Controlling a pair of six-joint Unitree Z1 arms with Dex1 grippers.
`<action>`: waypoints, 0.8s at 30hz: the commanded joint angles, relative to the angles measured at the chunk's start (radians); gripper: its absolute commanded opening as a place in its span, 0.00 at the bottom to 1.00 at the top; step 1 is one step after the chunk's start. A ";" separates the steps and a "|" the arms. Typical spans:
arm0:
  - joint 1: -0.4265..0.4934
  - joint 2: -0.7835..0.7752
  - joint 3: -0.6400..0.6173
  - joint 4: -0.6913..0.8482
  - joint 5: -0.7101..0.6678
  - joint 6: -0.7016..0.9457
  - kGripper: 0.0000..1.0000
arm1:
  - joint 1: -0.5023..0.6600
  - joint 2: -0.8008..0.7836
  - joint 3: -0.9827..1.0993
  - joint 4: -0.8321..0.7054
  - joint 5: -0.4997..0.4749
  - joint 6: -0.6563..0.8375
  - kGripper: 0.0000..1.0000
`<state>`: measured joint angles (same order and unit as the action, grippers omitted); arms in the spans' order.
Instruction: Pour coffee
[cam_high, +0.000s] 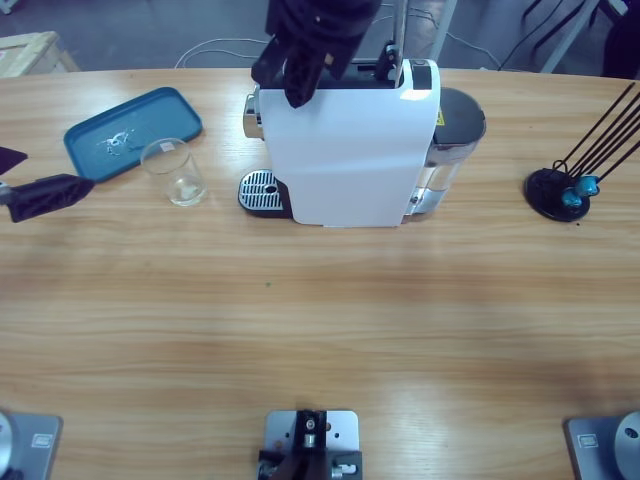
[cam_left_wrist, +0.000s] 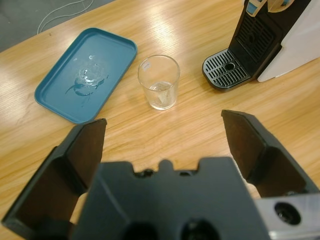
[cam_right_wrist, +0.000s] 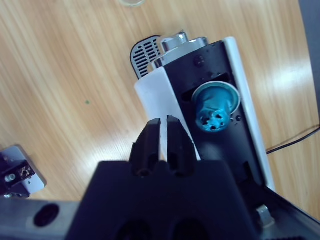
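No coffee shows in any view. The clear glass (cam_high: 178, 172) (cam_left_wrist: 159, 82) stands upright on the table left of the white coffee machine (cam_high: 350, 150) (cam_right_wrist: 155, 95), holding only a trace of clear liquid. A teal capsule (cam_right_wrist: 215, 107) sits in the machine's open top slot. My right gripper (cam_high: 300, 75) (cam_right_wrist: 160, 122) hovers shut and holding nothing above the machine's top, beside the capsule. My left gripper (cam_left_wrist: 165, 130) stands open at the table's far left, short of the glass, with nothing between its jaws.
A teal tray (cam_high: 90, 140) (cam_left_wrist: 115, 55) with water drops lies left of the glass. The machine's drip grille (cam_high: 260, 190) (cam_left_wrist: 225, 70) faces left. A black capsule stand (cam_high: 555, 190) with teal capsules is at the right. A water tank (cam_high: 455, 130) backs the machine.
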<state>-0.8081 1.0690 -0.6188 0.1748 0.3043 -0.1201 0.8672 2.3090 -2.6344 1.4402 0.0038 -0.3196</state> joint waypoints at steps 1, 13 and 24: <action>-0.005 0.025 0.033 -0.012 -0.007 0.007 0.99 | -0.005 0.046 -0.516 -0.017 -0.033 -0.011 0.00; -0.005 0.026 0.033 -0.012 -0.007 0.007 0.99 | -0.005 0.055 -0.518 -0.020 -0.084 -0.019 0.00; -0.005 0.026 0.033 -0.012 -0.007 0.007 0.99 | -0.012 0.047 -0.516 0.003 -0.142 -0.031 0.00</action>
<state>-0.8081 1.0691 -0.6188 0.1746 0.3043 -0.1201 0.8659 2.3089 -2.6344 1.4225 -0.0973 -0.3339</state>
